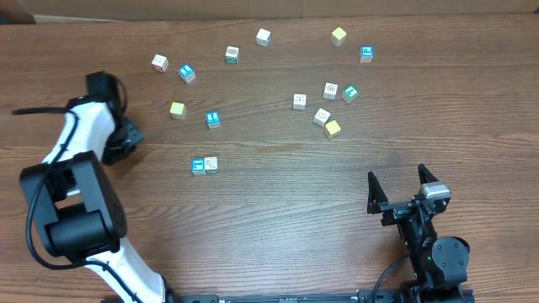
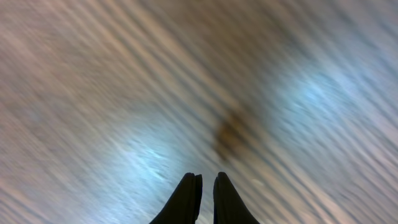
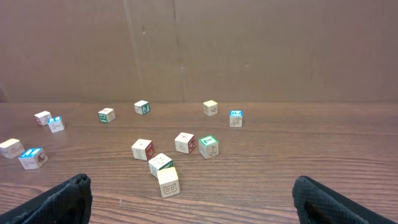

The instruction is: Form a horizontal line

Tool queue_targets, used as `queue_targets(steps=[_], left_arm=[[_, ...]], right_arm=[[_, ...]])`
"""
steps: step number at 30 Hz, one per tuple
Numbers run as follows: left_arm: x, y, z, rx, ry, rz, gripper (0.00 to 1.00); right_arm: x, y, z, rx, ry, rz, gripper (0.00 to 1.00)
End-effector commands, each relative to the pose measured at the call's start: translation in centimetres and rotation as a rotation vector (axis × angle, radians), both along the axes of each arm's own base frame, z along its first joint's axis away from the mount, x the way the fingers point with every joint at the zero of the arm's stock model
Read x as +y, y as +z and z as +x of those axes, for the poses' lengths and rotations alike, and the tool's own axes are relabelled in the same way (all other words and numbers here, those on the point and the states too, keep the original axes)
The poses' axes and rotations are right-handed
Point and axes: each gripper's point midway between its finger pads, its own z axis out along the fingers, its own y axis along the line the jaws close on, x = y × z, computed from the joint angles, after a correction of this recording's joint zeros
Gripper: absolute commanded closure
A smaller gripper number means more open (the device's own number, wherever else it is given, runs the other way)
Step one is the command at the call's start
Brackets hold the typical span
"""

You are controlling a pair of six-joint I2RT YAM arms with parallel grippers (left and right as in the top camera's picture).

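Observation:
A blue-faced cube (image 1: 199, 167) with a white icon and a white printed cube (image 1: 210, 164) sit touching side by side, a short row left of the table's middle. My left gripper (image 1: 126, 141) hovers to their upper left, apart from them. In the blurred left wrist view the left gripper (image 2: 206, 177) is shut with nothing between its dark fingers (image 2: 186, 196), and only bare wood shows. Near the front right, my right gripper (image 1: 397, 175) stands wide open and empty. In the right wrist view the right gripper (image 3: 189, 183) faces the loose cubes.
Loose cubes lie across the far half: a pale yellow cube (image 1: 177, 109) and a blue cube (image 1: 213, 119) above the pair, a yellow cube (image 1: 333, 128) beside a white cube (image 1: 322, 116) at right, several more behind. A cardboard wall (image 3: 199, 50) backs the table.

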Motion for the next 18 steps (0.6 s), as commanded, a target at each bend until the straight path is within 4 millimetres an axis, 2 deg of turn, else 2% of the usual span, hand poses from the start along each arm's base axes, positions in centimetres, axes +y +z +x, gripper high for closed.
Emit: queue_targets(steps=[1,6,14,15,17,18], left_arm=[[2.3,-0.2,-1.3,0.018,0.06,0.013,0.92],[5.0,-0.2,-3.1,0.029,0.145,0.008,0.93],[7.1,-0.2,-4.5,0.029,0.209,0.007,0.91],[7.2,-0.2,-4.5,0.027,0.211,0.008,0.85],[7.4,-0.2,-4.6,0.025,0.217,0.009,0.51],[7.5,-0.2,-4.6,0.025,0.219,0.009,0.4]], right_arm=[[0.1,-0.1,0.0,-0.009,0.001,-0.004,0.0],[0.1,-0.1,0.0,-0.009,0.001,-0.004,0.0],[0.1,-0.1,0.0,-0.009,0.001,-0.004,0.0],[0.1,-0.1,0.0,-0.009,0.001,-0.004,0.0],[0.1,-0.1,0.0,-0.009,0.001,-0.004,0.0],[0.1,-0.1,0.0,-0.009,0.001,-0.004,0.0]])
